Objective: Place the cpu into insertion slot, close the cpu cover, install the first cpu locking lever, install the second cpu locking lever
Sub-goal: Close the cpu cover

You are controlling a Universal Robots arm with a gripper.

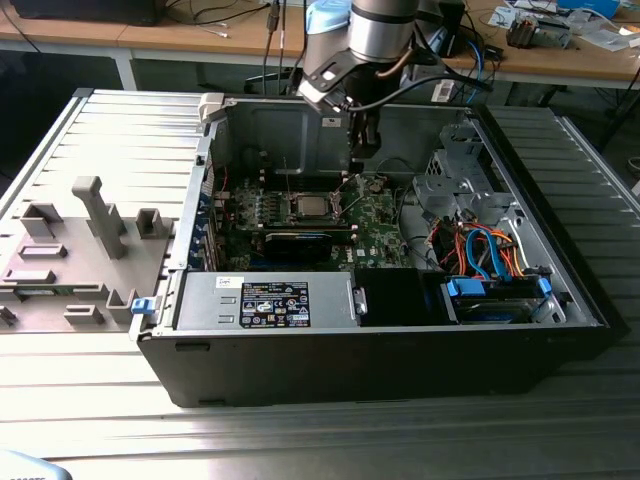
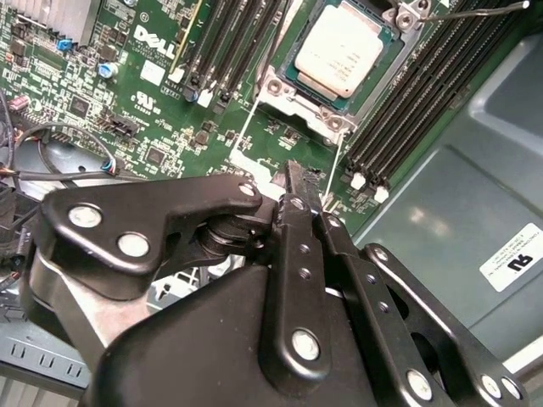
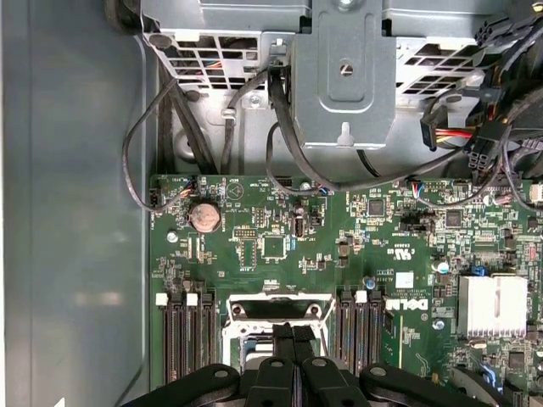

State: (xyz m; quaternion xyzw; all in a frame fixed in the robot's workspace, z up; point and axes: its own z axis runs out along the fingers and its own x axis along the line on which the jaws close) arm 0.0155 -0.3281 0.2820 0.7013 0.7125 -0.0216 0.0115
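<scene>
Silver cpu [image 2: 344,51] in insertion slot [image 2: 297,106], second wrist view

My gripper [image 1: 362,150] hangs over motherboard [image 2: 85,59], near insertion slot [image 2: 299,108]; cpu [image 2: 344,51] sits in insertion slot, memory slots [image 2: 242,38] flanking both sides. Motherboard inside case [image 1: 300,370]; power supply [image 1: 265,300] before it in exterior view, drive cage [image 1: 470,175] at the exterior view's right.

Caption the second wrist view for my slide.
Black gripper, fingers shut, over green motherboard, square silver-grey cpu in metal-rimmed insertion slot.
</scene>
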